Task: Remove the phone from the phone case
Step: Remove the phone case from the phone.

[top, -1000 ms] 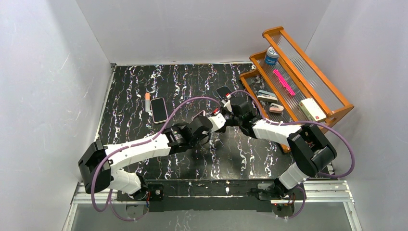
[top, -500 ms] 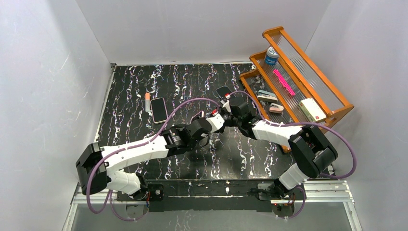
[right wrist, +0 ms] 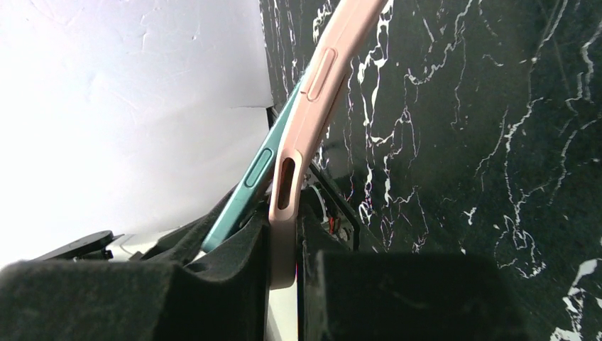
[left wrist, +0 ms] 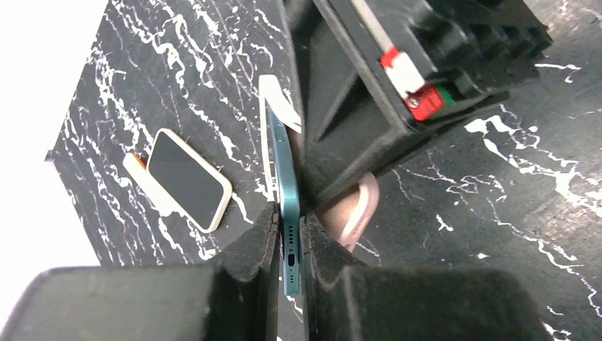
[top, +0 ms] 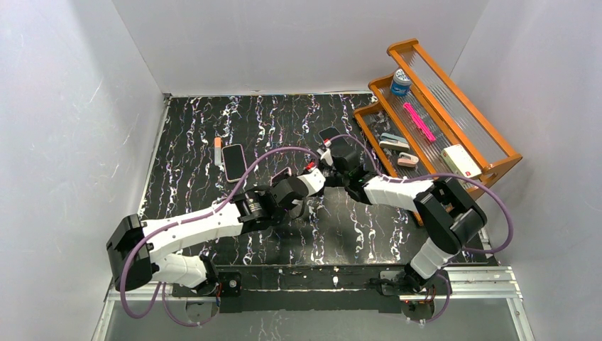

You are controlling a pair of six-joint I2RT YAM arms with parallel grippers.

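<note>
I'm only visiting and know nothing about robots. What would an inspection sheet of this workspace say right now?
Surface: black, white-veined tabletop.
Job's things: teal phone partly levered out of the pink phone case, both held on edge.
Clutter: second phone lying flat beside an orange-capped marker; wooden rack holding small items at the right.
Grippers: left gripper shut on the teal phone; right gripper shut on the pink phone case.
Cables: purple cables loop along both arms.
Surroundings: plain white walls.
</note>
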